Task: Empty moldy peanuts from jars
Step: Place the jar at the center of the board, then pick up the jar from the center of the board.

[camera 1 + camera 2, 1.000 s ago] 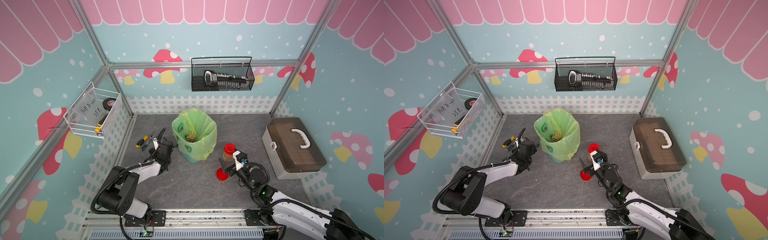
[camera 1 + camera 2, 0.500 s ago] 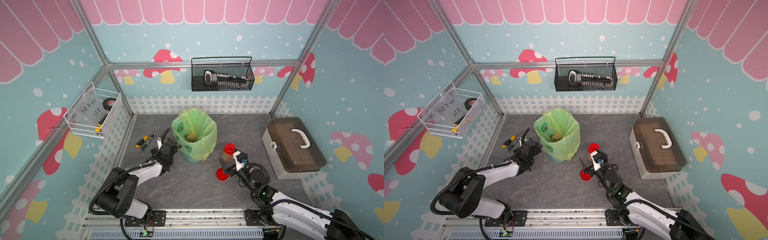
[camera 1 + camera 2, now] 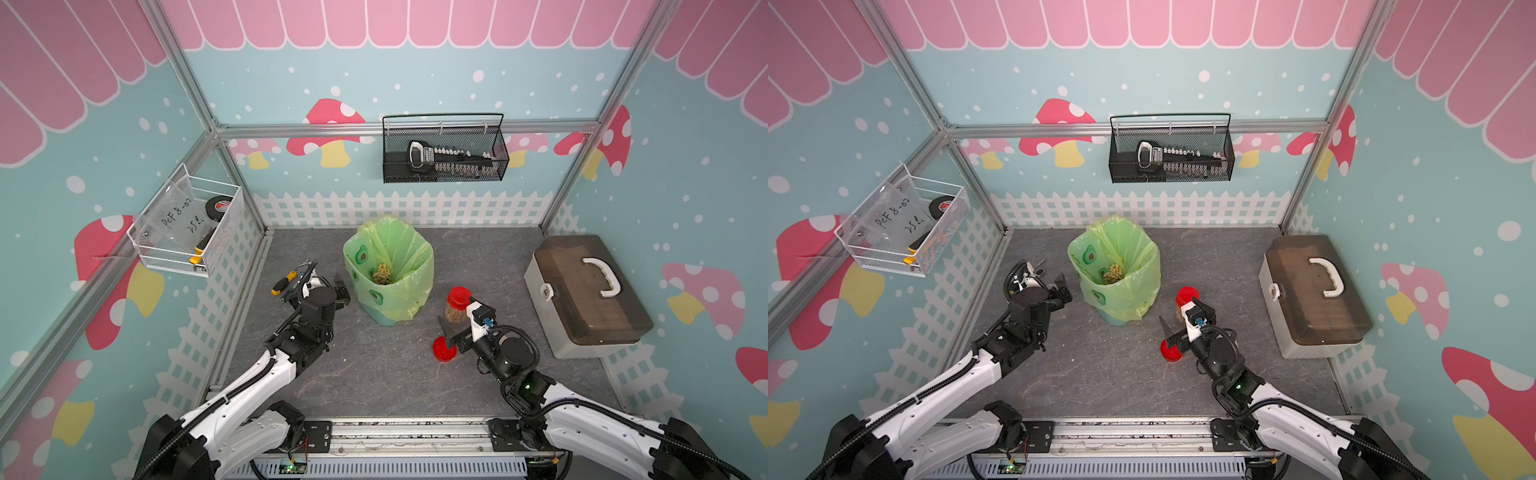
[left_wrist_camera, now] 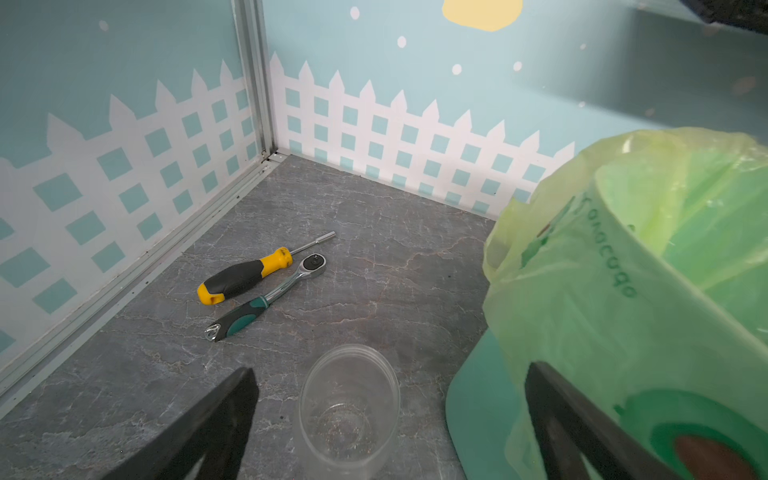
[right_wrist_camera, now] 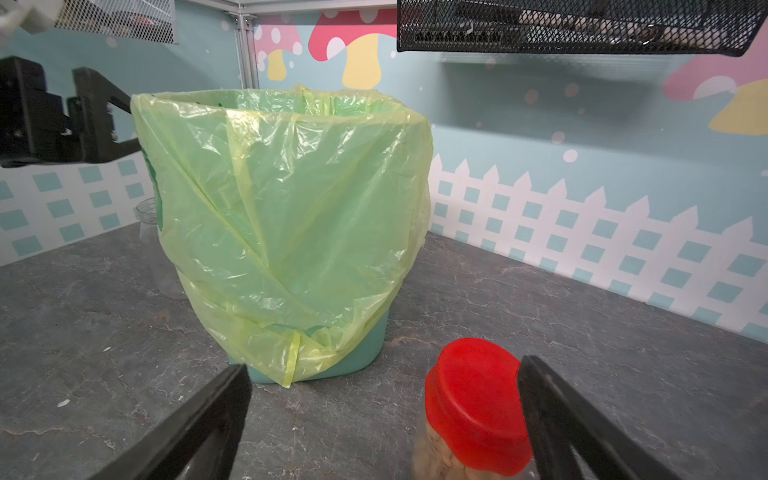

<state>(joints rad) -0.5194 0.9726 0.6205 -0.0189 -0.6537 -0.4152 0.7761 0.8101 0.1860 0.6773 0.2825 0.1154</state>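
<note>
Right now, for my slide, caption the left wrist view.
Open left gripper over empty clear round jar, beside green-bagged bin; two tools beyond.

The jar (image 4: 349,411) looks clear smooth plastic, the lid (image 5: 478,405) glossy red, the bag (image 5: 286,208) crinkly film

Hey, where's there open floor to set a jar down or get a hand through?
Widest bare floor: the front strip between the left arm and right arm, before the green-bagged bin. Also clear: behind the red-lidded jar, between bin, back fence and toolbox. Crowded: the bin's left-arm side, with screwdriver, ratchet, empty jar; and around the loose red lid.
</note>
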